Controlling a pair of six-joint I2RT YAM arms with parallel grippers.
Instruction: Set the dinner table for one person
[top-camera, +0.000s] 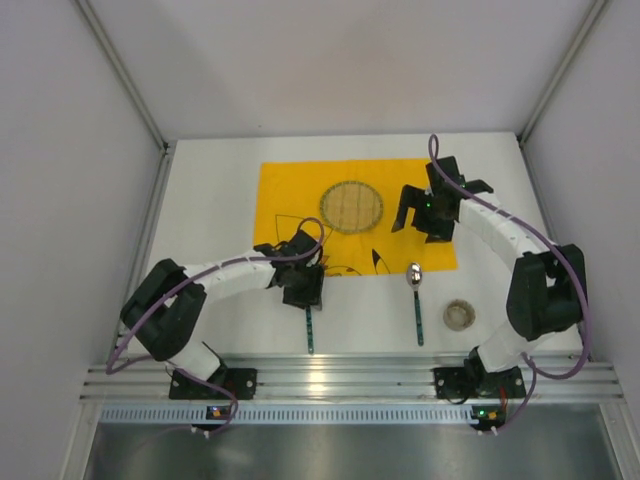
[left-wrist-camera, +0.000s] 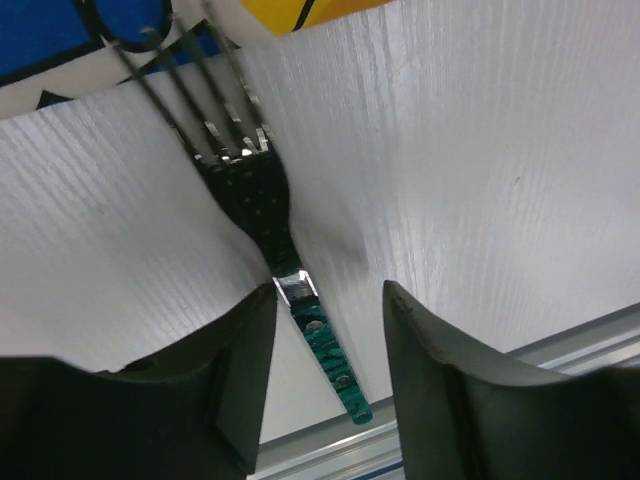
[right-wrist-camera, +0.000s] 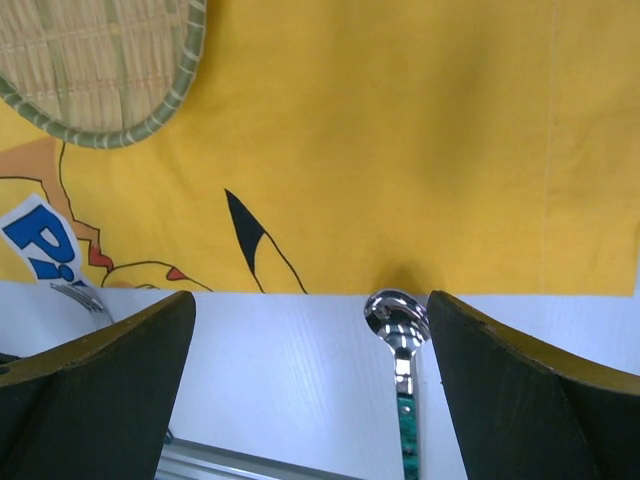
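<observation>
The white dinner table (top-camera: 205, 200) carries a yellow printed cloth (top-camera: 290, 200) with a round woven mat (top-camera: 351, 206) on it. A green-handled fork (top-camera: 310, 330) lies near the cloth's front edge, its tines on the cloth. In the left wrist view the fork (left-wrist-camera: 255, 190) lies flat, its handle between the spread fingers. My left gripper (top-camera: 303, 285) (left-wrist-camera: 328, 300) is open low over the fork. A green-handled spoon (top-camera: 415, 295) (right-wrist-camera: 398, 330) lies to the right. My right gripper (top-camera: 422, 215) (right-wrist-camera: 310, 300) is open and empty above the cloth (right-wrist-camera: 400, 150).
A small round beige disc (top-camera: 459, 314) sits on the table right of the spoon. A ribbed aluminium rail (top-camera: 340, 380) runs along the near edge by the arm bases. Grey walls enclose the table on three sides. The woven mat (right-wrist-camera: 100, 60) shows in the right wrist view.
</observation>
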